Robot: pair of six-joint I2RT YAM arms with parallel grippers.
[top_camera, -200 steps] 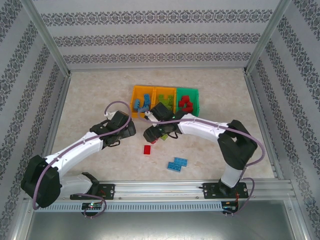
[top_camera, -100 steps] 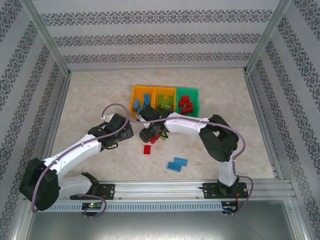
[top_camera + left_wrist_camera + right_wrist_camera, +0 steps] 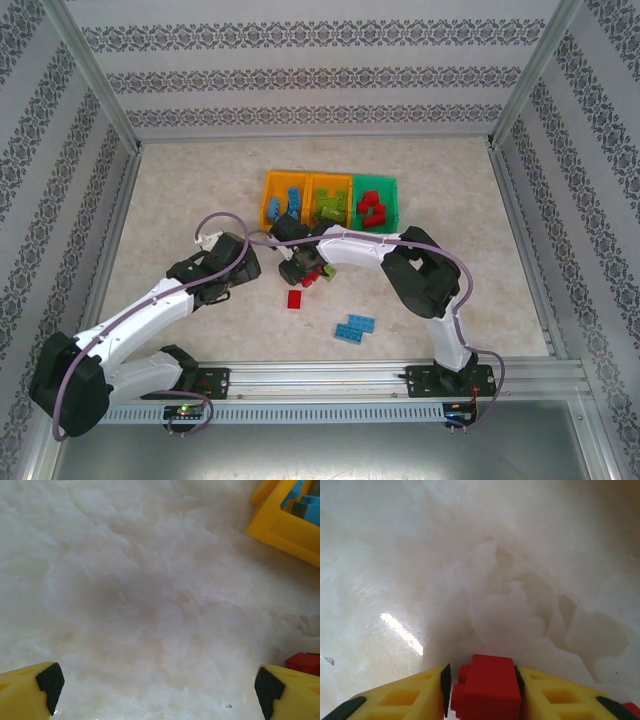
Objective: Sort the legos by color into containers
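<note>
My right gripper (image 3: 482, 689) is shut on a red lego (image 3: 489, 685) just above the table; in the top view the right gripper (image 3: 304, 271) sits in front of the containers. Two orange bins (image 3: 268, 200) (image 3: 330, 178) and a green bin (image 3: 392, 205) stand in a row, holding blue, green and red legos. Loose on the table are a red lego (image 3: 296, 299) and a pair of blue legos (image 3: 354, 327). My left gripper (image 3: 159, 687) is open over bare table, left of the right one (image 3: 252, 264).
A corner of the left orange bin (image 3: 285, 525) with blue legos (image 3: 310, 507) is at the left wrist view's top right. A red lego (image 3: 305, 662) lies by the left gripper's right finger. Metal frame posts and patterned walls enclose the table.
The right gripper's fingers have come together round the red lego while the arm shifted slightly left. The left arm has drawn back to the left a little, still open.
</note>
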